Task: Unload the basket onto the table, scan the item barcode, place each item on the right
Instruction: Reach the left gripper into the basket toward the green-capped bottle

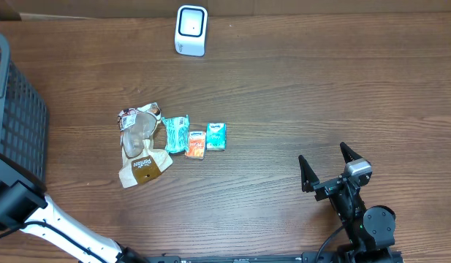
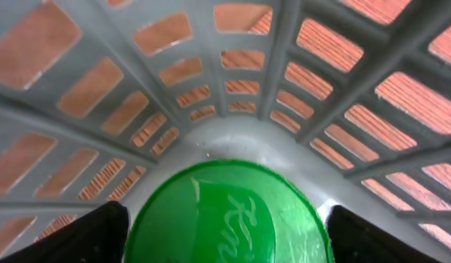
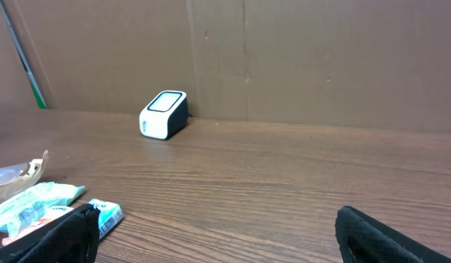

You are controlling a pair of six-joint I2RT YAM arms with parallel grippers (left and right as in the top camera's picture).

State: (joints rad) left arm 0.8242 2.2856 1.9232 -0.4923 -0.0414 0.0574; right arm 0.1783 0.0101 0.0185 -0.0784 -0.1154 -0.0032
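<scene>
Only the left wrist view showed the green item (image 2: 210, 204): inside the basket (image 2: 232, 139), between the left gripper (image 2: 229, 230) fingers. Couldn't tell if clamped or just straddling. Overhead showed the right gripper (image 1: 322, 152) released and empty, with the scanner (image 1: 191, 30) far ahead-left of it.

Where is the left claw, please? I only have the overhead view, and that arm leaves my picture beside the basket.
Observer: The left wrist camera shows the left claw inside the basket, with its fingers apart.
Operator: Thank you. Is anything in there with it?
Observer: Yes, a round green item with white script sits just below the claw, in a corner of the basket.
Operator: And what is behind the scanner?
Observer: On the right wrist view, a brown cardboard wall rises just behind the scanner.
</scene>
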